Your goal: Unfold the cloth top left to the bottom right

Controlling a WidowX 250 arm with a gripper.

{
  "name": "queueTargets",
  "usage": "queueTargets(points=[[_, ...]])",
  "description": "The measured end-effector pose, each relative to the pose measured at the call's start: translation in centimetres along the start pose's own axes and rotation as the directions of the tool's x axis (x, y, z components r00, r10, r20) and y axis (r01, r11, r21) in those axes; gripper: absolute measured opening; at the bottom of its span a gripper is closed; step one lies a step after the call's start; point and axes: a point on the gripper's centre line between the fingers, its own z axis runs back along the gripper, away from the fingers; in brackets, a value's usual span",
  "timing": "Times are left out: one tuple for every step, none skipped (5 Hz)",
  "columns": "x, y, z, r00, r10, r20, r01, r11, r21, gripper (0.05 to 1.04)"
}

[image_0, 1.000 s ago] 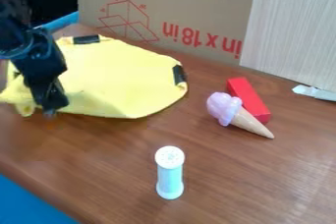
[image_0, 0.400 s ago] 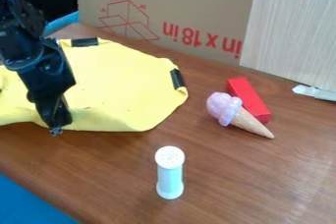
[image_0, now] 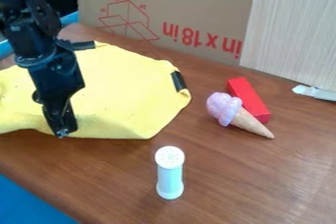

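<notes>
The black robot arm (image_0: 39, 36), cut off by the view's upper-left side, hides part of the yellow cloth (image_0: 125, 90) behind it. The cloth's left part runs out of view, so its extent there cannot be told. A dark strip (image_0: 84, 45) on its far edge is partly covered by the arm; another strip (image_0: 178, 81) at its right side shows. The pincer (image_0: 62, 132) is clenched on the cloth's near edge, low over the surface (image_0: 230, 183); most of the visible cloth spreads behind and right of the pincer.
</notes>
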Motion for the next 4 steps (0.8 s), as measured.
queueTargets(points=[[0.3, 0.0, -0.1, 0.999, -0.027, -0.029, 0.024, 0.993, -0.114, 0.554], [0.6, -0.1, 0.1, 0.994, -0.095, -0.053, 0.075, 0.949, -0.306, 0.808], [0.9, 0.6, 0.8, 0.992, -0.124, -0.031, 0.1, 0.902, -0.419, 1.003], [0.8, 3.6, 2.3, 1.0, -0.01, 0.001, 0.009, 0.96, -0.281, 1.001]])
